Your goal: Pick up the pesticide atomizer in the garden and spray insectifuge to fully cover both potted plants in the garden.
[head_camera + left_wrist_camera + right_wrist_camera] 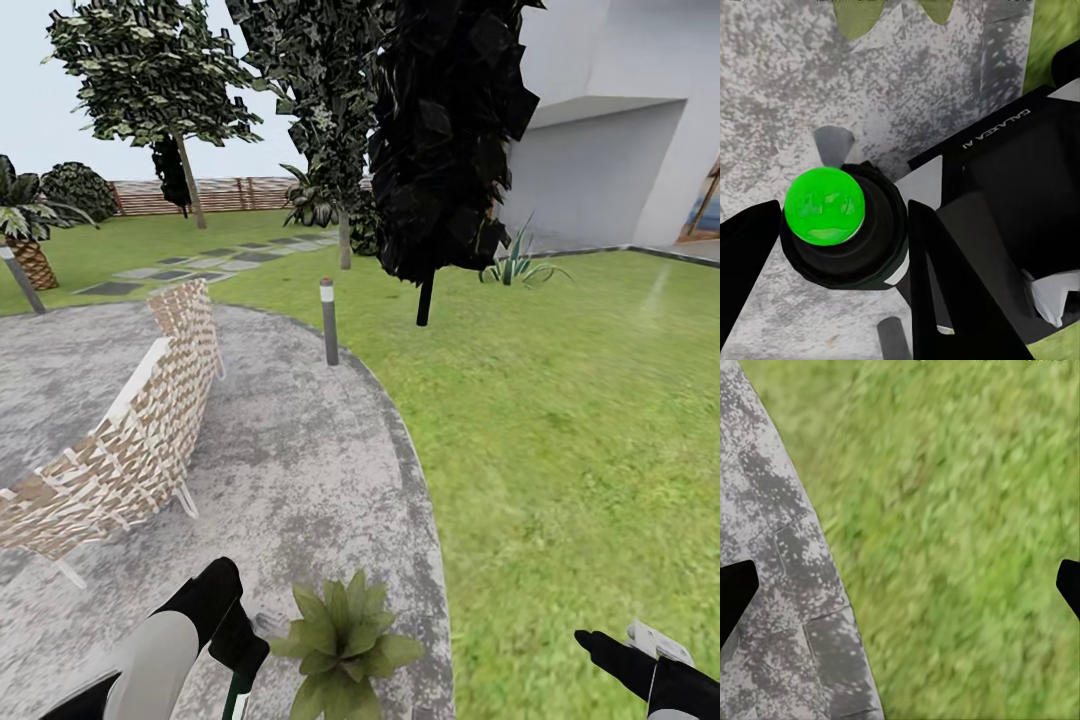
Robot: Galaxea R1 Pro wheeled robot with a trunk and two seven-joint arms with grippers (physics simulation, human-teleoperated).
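Left gripper (840, 247): we found both fingers pressed against the dark body of the pesticide atomizer (844, 225), clamped on it; its bright green top faced the wrist camera.
Atomizer, head view: we saw a green-and-white sliver (236, 695) beneath the left gripper (238, 640), at the near edge, over the patio (300, 450).
Right gripper (900, 585): we logged it spread wide, holding nothing, over the lawn (967, 532) at the patio's edge.
Potted plant (342, 632): one green rosette sat on the near patio, just right of the left gripper; we could not make out its pot.
Surroundings: wicker chair (120, 450) left; bollard lamp (328, 320) farther off at the patio rim.
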